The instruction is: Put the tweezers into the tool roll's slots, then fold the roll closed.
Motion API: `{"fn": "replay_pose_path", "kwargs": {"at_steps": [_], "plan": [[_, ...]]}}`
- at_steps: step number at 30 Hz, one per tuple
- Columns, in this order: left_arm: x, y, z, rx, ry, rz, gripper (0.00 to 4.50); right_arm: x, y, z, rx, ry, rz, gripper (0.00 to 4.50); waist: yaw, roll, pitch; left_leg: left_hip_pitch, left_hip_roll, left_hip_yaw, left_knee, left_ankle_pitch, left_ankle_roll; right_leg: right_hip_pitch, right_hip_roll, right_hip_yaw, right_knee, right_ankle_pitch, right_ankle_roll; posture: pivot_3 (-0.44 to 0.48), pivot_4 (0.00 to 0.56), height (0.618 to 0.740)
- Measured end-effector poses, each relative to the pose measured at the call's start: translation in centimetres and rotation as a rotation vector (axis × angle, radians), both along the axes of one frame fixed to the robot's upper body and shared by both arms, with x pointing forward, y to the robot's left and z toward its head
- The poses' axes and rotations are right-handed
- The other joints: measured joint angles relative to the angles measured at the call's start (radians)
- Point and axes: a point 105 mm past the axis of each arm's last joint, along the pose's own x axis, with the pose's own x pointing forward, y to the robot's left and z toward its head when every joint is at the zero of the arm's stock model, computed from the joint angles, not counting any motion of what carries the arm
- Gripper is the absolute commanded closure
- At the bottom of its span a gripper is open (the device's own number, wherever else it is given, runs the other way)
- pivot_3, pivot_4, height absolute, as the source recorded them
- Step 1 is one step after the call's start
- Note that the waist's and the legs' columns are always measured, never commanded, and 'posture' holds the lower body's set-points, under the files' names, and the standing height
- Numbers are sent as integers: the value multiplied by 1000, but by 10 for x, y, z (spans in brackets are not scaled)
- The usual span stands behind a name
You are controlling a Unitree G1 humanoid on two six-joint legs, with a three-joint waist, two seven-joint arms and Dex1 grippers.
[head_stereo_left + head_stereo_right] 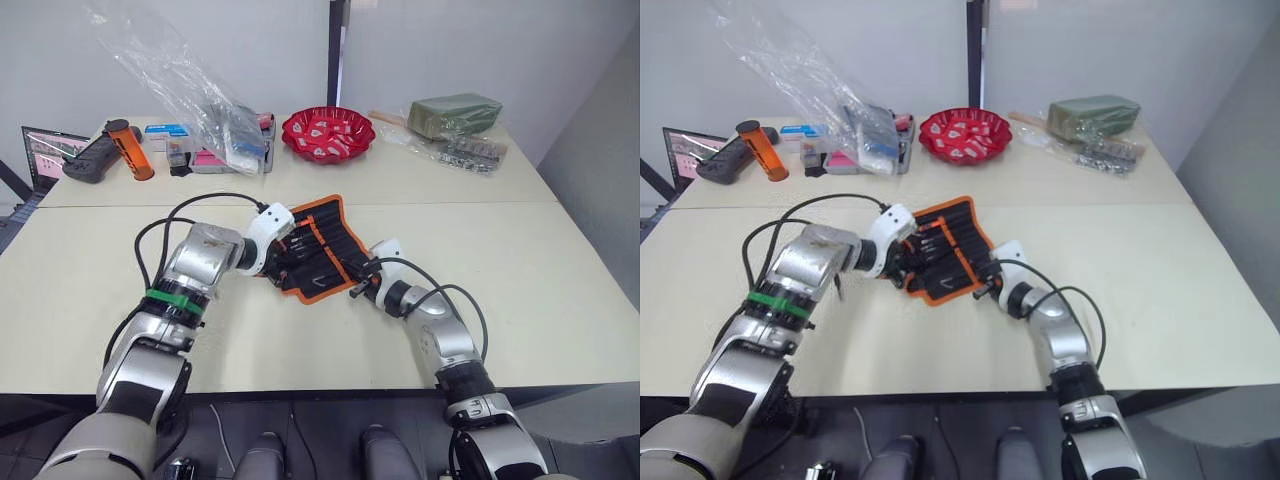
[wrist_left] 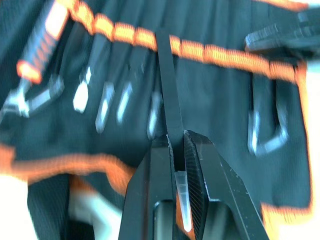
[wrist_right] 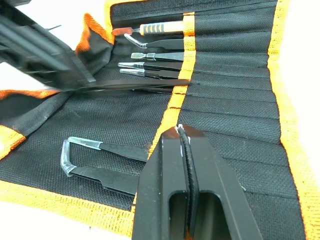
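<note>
Black fabric tool roll (image 1: 318,250) at frame centre lying unfolded, most slots (image 3: 235,100) filled, left gripper (image 2: 176,150) clamping a slim black tweezer (image 2: 167,85), right gripper (image 3: 184,145) clenched empty.

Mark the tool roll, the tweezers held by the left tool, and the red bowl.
tool roll (image 3: 235,100): right wrist view, black slotted inner face.
tweezers (image 2: 167,90): left wrist view, shaft above the left tool's closed fingers.
red bowl (image 1: 328,133): left eye view, inside of the bowl.

Head eyes look down; wrist cameras close over tool roll (image 1: 318,250)
</note>
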Motion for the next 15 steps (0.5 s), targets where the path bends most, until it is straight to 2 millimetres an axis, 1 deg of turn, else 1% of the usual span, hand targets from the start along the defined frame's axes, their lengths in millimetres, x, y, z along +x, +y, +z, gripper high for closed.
{"fn": "replay_pose_path", "kwargs": {"at_steps": [3,6,15], "plan": [[-8,3,0,8,14,-2,4447,0,0,0,0,2,2,4500,0,0,0,0,0,0,0,0,0,0,0,0,0,0,0,0,150,740],[-9,2,1,6,18,-3,4447,0,1,0,-1,4,9,4500,0,0,0,0,0,0,0,0,0,0,0,0,0,0,0,0,150,740],[-7,-5,3,24,17,-39,4447,1,1,0,-1,4,12,4500,0,0,0,1,0,0,0,0,0,0,0,0,0,0,0,0,150,740]]}}
